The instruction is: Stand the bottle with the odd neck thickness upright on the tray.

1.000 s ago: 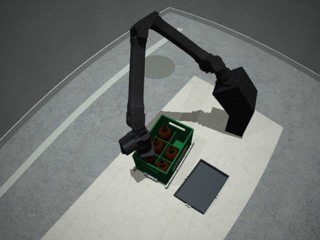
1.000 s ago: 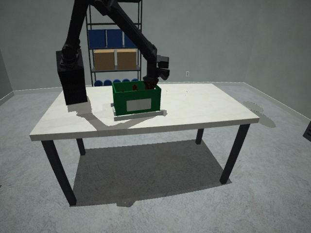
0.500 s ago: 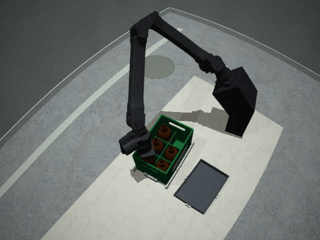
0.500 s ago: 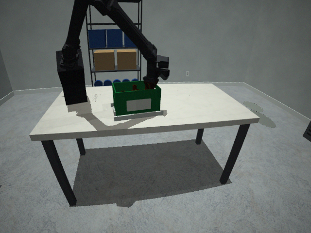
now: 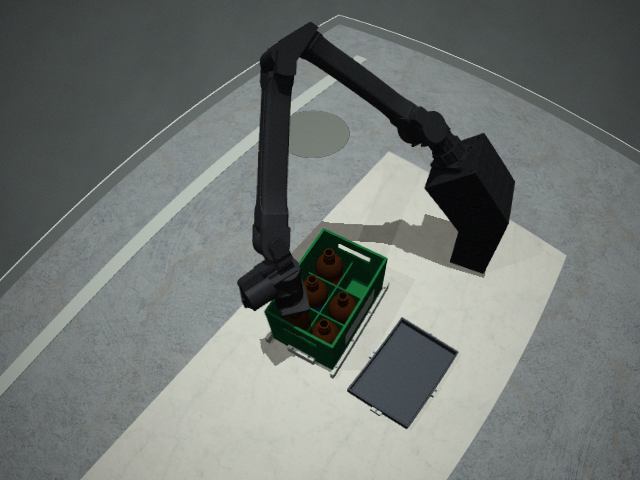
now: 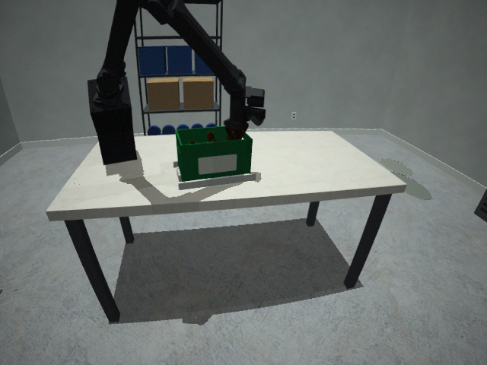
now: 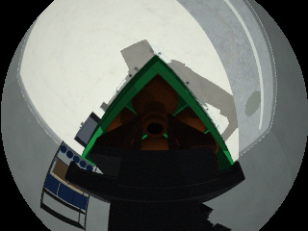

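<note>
You are holding a brown, round-shouldered bottle (image 5: 297, 318) (image 7: 154, 117) at its neck between the dark fingers (image 6: 236, 128), inside the green, divided crate (image 5: 273, 326) (image 6: 189, 160) (image 7: 126, 96). In the top view, it is occupying the compartment toward eight o'clock. Four similar brown bottles (image 5: 328, 267) are standing in other compartments; you cannot tell whose neck differs. The flat, dark-grey, rimmed tray (image 5: 403, 372) (image 7: 87, 129) is lying between four and five o'clock from the crate, on the pale tabletop (image 5: 222, 408) (image 6: 307, 165) (image 7: 77, 58).

1 crate (image 5: 356, 330) (image 6: 216, 163) (image 7: 122, 103), 1 tray (image 5: 403, 372) (image 7: 88, 129), 5 bottles, 1 table (image 5: 289, 413) (image 6: 314, 165) (image 7: 72, 58), 2 cardboard boxes (image 6: 180, 94).
</note>
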Controlling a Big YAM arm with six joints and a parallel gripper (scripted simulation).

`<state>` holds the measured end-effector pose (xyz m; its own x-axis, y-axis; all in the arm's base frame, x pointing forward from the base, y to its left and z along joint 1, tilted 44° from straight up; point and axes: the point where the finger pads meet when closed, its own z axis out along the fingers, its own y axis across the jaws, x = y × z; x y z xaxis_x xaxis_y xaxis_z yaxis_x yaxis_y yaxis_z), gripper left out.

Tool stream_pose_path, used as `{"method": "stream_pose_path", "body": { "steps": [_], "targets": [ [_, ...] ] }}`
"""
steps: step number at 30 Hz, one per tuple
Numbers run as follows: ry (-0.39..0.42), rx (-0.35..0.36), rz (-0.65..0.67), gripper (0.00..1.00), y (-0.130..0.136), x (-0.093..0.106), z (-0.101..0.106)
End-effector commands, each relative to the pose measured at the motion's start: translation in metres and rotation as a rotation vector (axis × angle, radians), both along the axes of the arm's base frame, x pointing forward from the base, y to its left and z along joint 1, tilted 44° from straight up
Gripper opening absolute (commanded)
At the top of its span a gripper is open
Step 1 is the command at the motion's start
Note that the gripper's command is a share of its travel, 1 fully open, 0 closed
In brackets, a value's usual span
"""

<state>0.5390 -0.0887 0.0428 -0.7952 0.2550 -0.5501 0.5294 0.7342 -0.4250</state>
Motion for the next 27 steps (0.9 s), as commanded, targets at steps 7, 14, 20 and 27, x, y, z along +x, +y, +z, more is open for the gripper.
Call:
{"method": "stream_pose_path", "body": {
  "steps": [7, 14, 20, 27],
  "targets": [
    [-0.007, -0.002, 0.006, 0.00, -0.0024, 0.0044, 0.0040],
    [-0.007, -0.002, 0.006, 0.00, -0.0024, 0.0044, 0.0040],
    [-0.007, -0.002, 0.006, 0.00, -0.0024, 0.0044, 0.0040],
    [-0.007, -0.002, 0.006, 0.61, -0.0024, 0.0044, 0.0040]
  ]
}}
